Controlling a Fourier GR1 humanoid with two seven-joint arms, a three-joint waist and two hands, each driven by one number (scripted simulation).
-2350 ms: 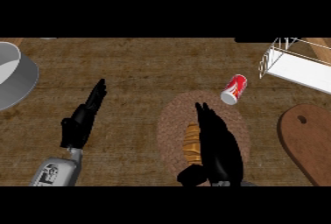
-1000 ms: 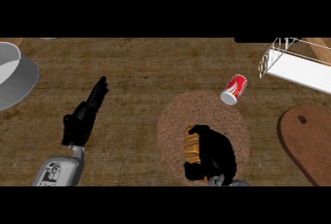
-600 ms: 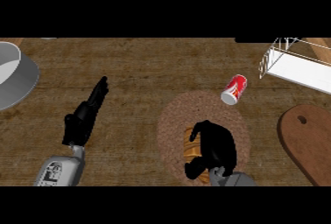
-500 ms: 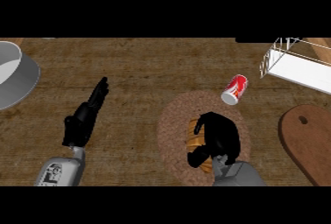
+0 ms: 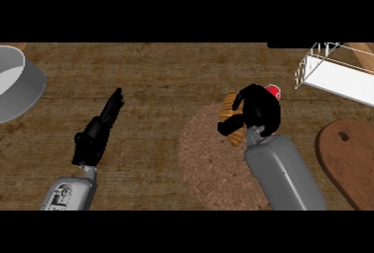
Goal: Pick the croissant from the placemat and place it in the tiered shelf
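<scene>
My right hand (image 5: 257,112) is curled round the golden-brown croissant (image 5: 231,109), which shows only along the hand's left side. The hand is over the far end of the round brown placemat (image 5: 211,163). The white wire tiered shelf (image 5: 337,71) stands at the upper right, apart from the hand. My left hand (image 5: 99,130) rests open on the counter at the left, fingers straight and pointing away.
A red can (image 5: 273,90) peeks out just behind my right hand. A wooden cutting board (image 5: 350,160) lies at the right edge. A grey pot (image 5: 16,84) sits at the far left. The counter top is brown wood.
My right hand shut on the croissant and has carried it away from me toward the placemat's far end and the can. The left hand has not moved.
</scene>
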